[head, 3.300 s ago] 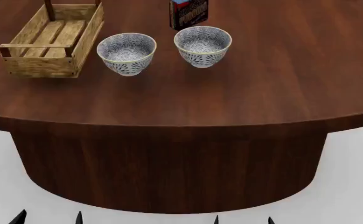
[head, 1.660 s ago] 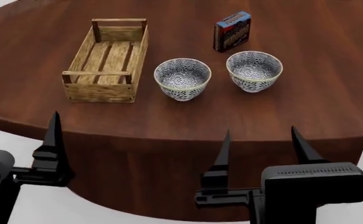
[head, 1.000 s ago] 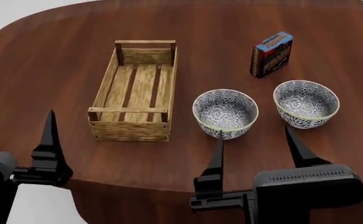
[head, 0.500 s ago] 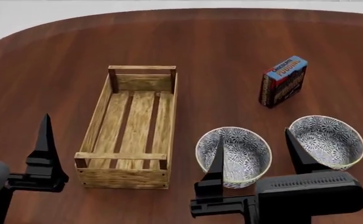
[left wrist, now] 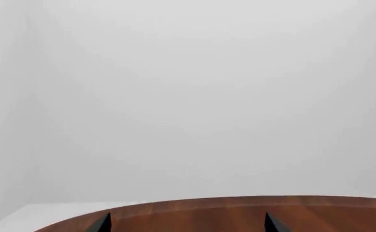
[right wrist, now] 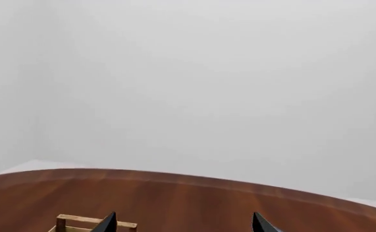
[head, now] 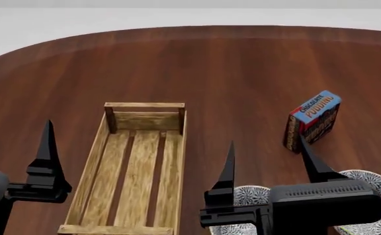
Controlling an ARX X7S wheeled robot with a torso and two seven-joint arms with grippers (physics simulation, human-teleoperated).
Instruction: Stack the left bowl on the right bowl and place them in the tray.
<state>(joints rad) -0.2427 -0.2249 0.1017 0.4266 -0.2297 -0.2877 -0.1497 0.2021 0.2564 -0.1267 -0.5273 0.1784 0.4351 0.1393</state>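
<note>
Beside the tray (head: 141, 161), to its right: two patterned bowls, left bowl (head: 246, 198) and right bowl (head: 367, 186), half hidden under our right gripper (head: 266, 169) | both grippers, left gripper (head: 17, 164) included, spread wide, empty | we should lower squarely over the left bowl's rim | counts: one tray, two bowls, one pudding box (head: 312, 121).

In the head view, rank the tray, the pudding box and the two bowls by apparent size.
1. Tray, clearly largest.
2. Pudding box.
The left bowl and right bowl are mostly hidden behind the right claw, so they cannot be ranked.
</note>
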